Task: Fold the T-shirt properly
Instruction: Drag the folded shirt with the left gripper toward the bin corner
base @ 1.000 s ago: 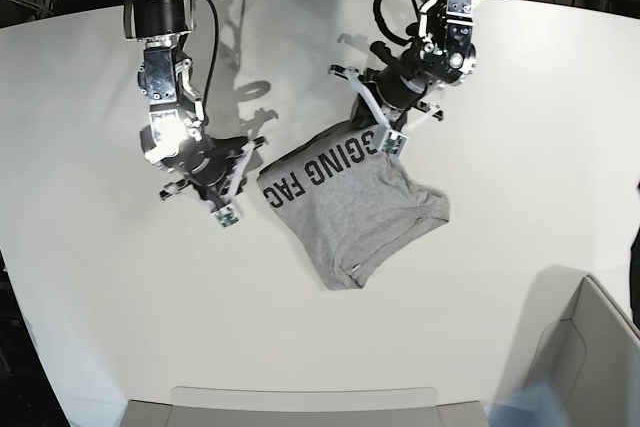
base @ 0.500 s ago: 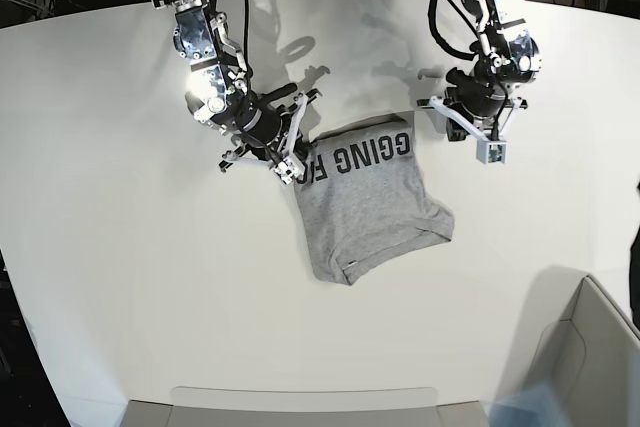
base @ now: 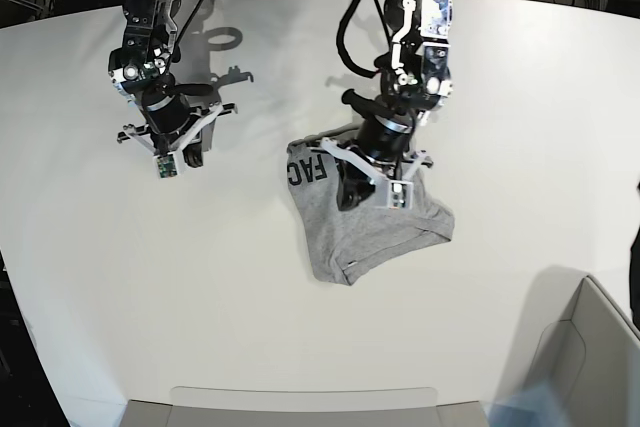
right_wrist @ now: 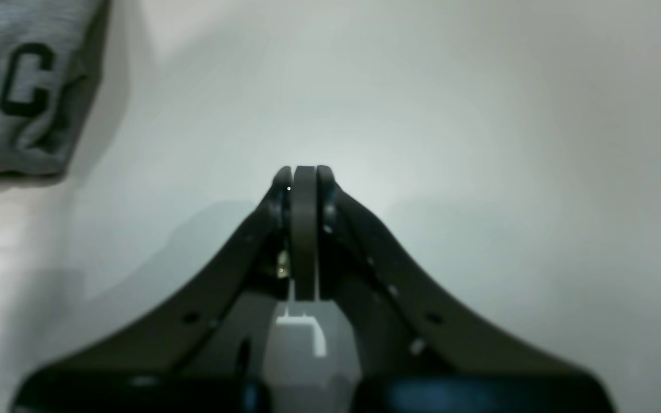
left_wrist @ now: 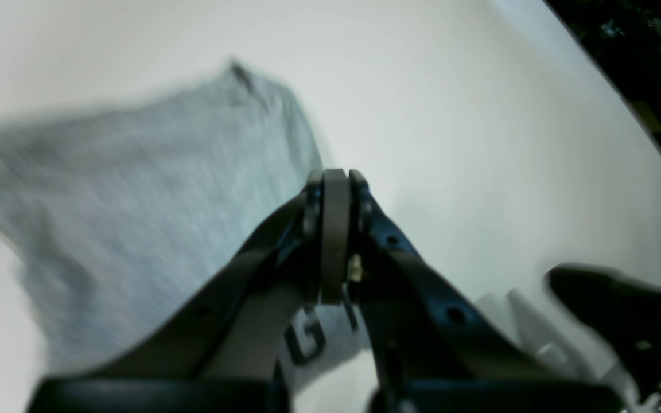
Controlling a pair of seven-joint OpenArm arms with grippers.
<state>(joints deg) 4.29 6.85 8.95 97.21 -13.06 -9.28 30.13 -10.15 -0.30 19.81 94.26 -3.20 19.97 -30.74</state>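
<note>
The heather-grey T-shirt (base: 375,232) lies bunched in the middle of the white table, with the dark letters "FAC" along its upper left edge. My left gripper (base: 352,187) hangs over the shirt's upper part. In the left wrist view it (left_wrist: 336,179) is shut with nothing between the pads, and the blurred shirt (left_wrist: 135,201) lies to its left. My right gripper (base: 190,152) is shut and empty over bare table, well left of the shirt. In the right wrist view it (right_wrist: 304,172) is shut, and the shirt's lettered corner (right_wrist: 20,103) shows at top left.
A grey bin (base: 590,347) stands at the lower right corner. A pale tray edge (base: 300,402) runs along the table's front. Dark cables and arm bases line the table's far edge.
My right gripper has drawn away left from the shirt. My left arm has swung from the shirt's right side to over its top. The lettered edge now shows only "FAC".
</note>
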